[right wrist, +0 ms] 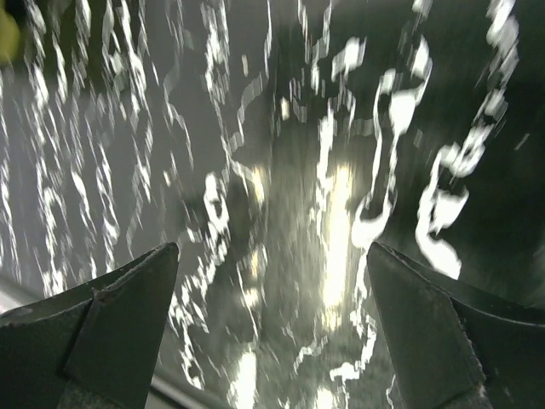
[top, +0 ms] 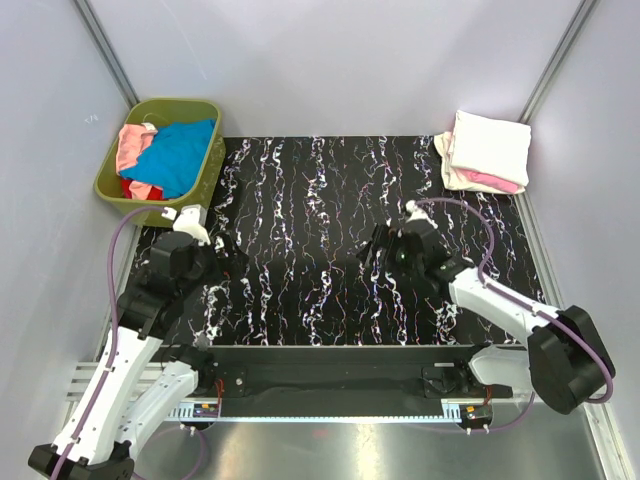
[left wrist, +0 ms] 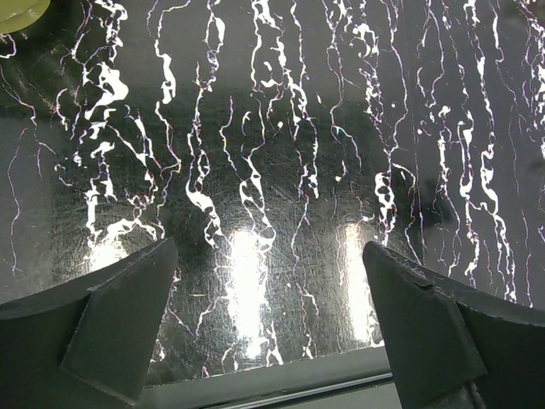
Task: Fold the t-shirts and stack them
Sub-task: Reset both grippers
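Two heaps of t-shirts show from the top camera alone. One lies loose in the olive-green basket (top: pixel 207 170) at the far left corner. It holds a pink t-shirt (top: pixel 133 143), a blue t-shirt (top: pixel 178 155) spread over most of the heap, and a red t-shirt (top: pixel 135 187) showing at the near edge, three by count. The other is a folded stack (top: pixel 488 145) at the far right corner of the tabletop (top: pixel 320 180). It has cream cloth on top and a pink layer (top: pixel 497 183) showing underneath; how many shirts the cream folds make up I cannot tell. Two arms reach over the black, white-veined tabletop, the left one close by the basket and the right one well apart from both heaps. The left gripper (top: pixel 222 255) is on the basket's side and the right gripper (top: pixel 372 250) is nearer the middle; from this height the gap between their fingers is hard to read.

The left wrist camera settles that for one arm. The left gripper (left wrist: pixel 268 319) has its two dark fingers (left wrist: pixel 111 324) spread wide, with only bare marbled tabletop between them. A sliver of the yellow-green basket (left wrist: pixel 17 10) sits in the top left corner of this view.

The right wrist camera is blurred. Even so, the right gripper (right wrist: pixel 272 328) has its two fingers (right wrist: pixel 434 332) just as wide apart over bare tabletop, and they pinch nothing.
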Controlling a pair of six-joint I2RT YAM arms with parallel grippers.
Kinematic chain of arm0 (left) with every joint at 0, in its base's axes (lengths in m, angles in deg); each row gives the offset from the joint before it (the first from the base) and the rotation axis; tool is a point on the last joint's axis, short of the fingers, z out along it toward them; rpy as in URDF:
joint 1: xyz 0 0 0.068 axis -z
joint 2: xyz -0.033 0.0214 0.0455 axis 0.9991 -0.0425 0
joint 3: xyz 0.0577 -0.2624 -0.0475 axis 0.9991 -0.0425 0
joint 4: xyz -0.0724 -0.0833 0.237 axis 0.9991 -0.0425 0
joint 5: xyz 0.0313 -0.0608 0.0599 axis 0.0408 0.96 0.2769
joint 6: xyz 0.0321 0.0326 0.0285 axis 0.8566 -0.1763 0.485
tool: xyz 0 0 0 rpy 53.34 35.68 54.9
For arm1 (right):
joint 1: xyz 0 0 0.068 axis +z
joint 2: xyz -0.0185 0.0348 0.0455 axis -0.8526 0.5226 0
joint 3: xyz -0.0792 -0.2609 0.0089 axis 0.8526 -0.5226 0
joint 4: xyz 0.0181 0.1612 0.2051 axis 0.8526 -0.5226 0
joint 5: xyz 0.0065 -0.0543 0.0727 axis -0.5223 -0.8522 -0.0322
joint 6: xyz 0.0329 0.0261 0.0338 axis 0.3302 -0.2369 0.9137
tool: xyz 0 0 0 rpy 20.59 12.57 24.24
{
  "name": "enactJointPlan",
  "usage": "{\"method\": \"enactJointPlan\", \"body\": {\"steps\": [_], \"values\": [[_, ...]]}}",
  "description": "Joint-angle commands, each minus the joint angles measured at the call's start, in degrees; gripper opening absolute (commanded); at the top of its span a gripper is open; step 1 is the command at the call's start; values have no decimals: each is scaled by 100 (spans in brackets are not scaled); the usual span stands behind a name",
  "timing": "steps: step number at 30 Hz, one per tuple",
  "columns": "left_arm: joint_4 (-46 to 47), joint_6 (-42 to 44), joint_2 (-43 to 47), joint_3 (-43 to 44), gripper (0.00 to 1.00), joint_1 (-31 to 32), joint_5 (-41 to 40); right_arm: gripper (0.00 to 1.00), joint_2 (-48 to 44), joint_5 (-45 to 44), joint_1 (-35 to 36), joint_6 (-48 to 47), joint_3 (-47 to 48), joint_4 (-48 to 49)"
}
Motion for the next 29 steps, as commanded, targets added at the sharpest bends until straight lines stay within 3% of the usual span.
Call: {"method": "enactJointPlan", "body": {"steps": [1, 9, 15, 29], "values": [[273, 83, 4, 9, 99, -26, 70, 100, -236, 364, 169, 256, -397, 1097], [115, 110, -181, 193, 99, -35, 27, 100, -492, 479, 195, 10, -1154, 2020], [106, 92, -172, 263, 99, -35, -123, 100, 9, 584, 195, -34, -855, 1871], [149, 233, -287, 570, 99, -35, -395, 100, 80, 558, 195, -17, -811, 1827]]}}
